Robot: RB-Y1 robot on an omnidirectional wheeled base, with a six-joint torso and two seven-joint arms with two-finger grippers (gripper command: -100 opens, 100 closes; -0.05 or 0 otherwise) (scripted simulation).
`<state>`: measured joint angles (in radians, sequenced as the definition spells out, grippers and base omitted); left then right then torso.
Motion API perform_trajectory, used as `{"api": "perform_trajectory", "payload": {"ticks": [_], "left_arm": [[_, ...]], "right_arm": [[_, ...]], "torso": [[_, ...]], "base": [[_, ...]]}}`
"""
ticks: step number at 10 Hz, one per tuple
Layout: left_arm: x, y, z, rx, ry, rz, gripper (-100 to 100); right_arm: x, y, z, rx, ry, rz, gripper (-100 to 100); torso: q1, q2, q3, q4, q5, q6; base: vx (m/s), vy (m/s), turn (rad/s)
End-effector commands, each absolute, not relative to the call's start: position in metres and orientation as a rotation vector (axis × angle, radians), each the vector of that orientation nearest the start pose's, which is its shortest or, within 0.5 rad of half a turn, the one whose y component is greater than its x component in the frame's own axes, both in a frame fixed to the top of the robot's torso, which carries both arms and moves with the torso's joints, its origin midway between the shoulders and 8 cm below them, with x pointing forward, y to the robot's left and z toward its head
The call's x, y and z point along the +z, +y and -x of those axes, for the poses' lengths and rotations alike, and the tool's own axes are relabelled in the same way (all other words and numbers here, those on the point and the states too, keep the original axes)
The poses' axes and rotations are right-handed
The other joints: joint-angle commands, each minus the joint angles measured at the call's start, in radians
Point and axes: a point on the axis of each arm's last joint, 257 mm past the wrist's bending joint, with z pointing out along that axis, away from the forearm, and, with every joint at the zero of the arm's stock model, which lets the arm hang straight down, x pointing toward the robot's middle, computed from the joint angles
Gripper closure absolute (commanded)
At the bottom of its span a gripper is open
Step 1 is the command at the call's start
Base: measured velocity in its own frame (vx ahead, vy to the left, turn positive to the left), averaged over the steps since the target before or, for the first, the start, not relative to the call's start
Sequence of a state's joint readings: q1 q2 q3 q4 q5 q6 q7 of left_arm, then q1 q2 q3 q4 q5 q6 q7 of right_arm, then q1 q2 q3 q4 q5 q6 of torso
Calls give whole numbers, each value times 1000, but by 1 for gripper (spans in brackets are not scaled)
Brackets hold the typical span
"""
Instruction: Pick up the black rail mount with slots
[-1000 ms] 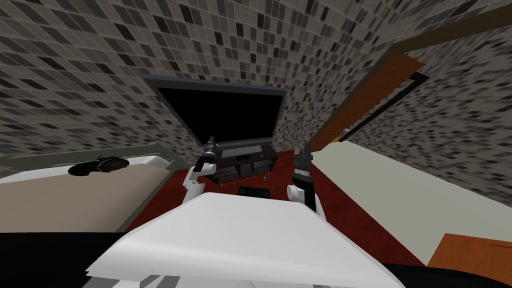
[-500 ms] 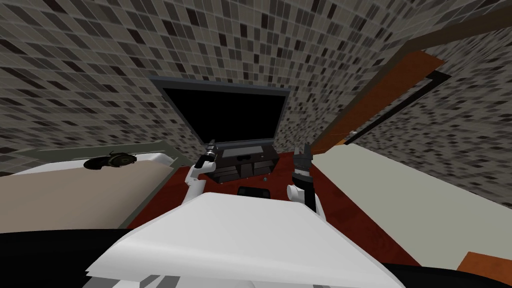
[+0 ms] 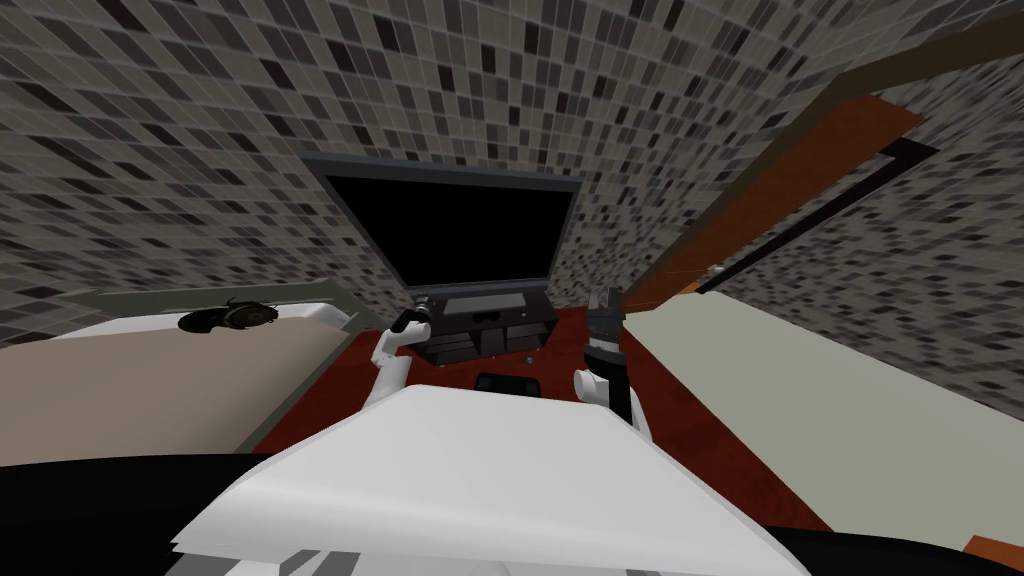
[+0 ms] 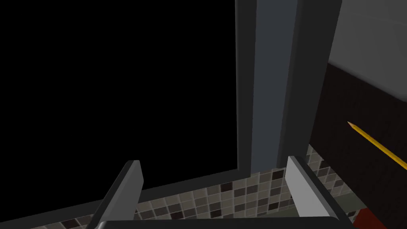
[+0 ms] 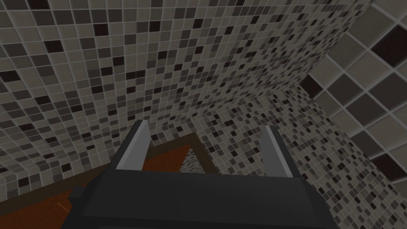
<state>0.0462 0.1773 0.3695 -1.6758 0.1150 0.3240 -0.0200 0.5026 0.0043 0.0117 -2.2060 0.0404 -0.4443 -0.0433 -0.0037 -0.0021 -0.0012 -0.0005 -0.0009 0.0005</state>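
Hovering with left gripper (image 4: pixel 212 161) and right gripper (image 5: pixel 206 125) spread, empty, above the probable black rail mount (image 3: pixel 505 383) on the red floor (image 3: pixel 680 415) between them, risking clipping the adjacent dark stand (image 3: pixel 490 325) while descending.

The head camera looks steeply down and forward, far enough to take in the whole dark screen (image 3: pixel 450 225), the low dark cabinet (image 3: pixel 485 325) under it and the red floor (image 3: pixel 700 430). The left wrist camera sits close to that same screen, facing its black face and grey frame along the left tool (image 4: pixel 212 161). The right wrist camera looks along the right tool (image 5: pixel 206 125) up at the tiled wall (image 5: pixel 198 59), shared with the head view
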Motion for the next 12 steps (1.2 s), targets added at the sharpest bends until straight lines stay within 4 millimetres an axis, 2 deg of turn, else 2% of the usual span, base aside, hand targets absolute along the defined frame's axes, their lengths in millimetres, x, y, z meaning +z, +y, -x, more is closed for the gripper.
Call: {"api": "perform_trajectory", "payload": {"ticks": [1,2,4,5,6,7,8,9,10,11,12], "left_arm": [[-263,477,-489,-746,1128,1540,-100],[-267,477,-488,-739,1137,1553,-100],[-290,482,-485,-698,1171,1613,-100],[-307,486,-484,-666,1199,1659,-100],[-312,486,-482,-658,1207,1672,-100],[-330,489,-479,-623,1237,1718,-100],[-333,489,-477,-617,1244,1728,-100],[-349,492,-474,-584,1272,1769,-100],[-353,491,-472,-577,1281,1782,-100],[-369,493,-467,-540,1314,1826,-100],[-372,492,-465,-536,1319,1834,-100]], "right_arm": [[-22,-277,-367,1295,710,-763,0],[-22,-277,-367,1295,710,-763,0],[-22,-277,-367,1295,710,-763,0],[-22,-277,-367,1295,710,-763,0],[-22,-277,-367,1295,710,-763,0],[-22,-277,-367,1295,710,-763,0],[-22,-277,-367,1295,710,-763,0],[-22,-277,-367,1295,710,-763,0],[-22,-277,-367,1295,710,-763,0],[-22,-277,-367,1295,710,-763,0],[-22,-277,-367,1295,710,-763,0]], "torso": [[0,0,0,0,0,0],[-1,-1,-1,0,0,0],[-1,-2,-1,0,0,0],[-1,-1,-1,0,0,0],[-2,-3,-2,-1,0,0],[-2,-2,-1,-1,0,0],[-3,-2,-1,-1,0,0],[-2,-2,-1,0,-1,0],[-3,-3,-1,-1,-1,0],[-2,-2,-1,0,-1,0],[-3,-2,-1,-1,-1,0]], "base": [[52,-78,61],[50,-71,39],[50,-70,41],[74,-100,49],[57,-90,31],[53,-104,28],[55,-87,33],[67,-102,35],[56,-90,20],[65,-106,26],[66,-108,19]]}}
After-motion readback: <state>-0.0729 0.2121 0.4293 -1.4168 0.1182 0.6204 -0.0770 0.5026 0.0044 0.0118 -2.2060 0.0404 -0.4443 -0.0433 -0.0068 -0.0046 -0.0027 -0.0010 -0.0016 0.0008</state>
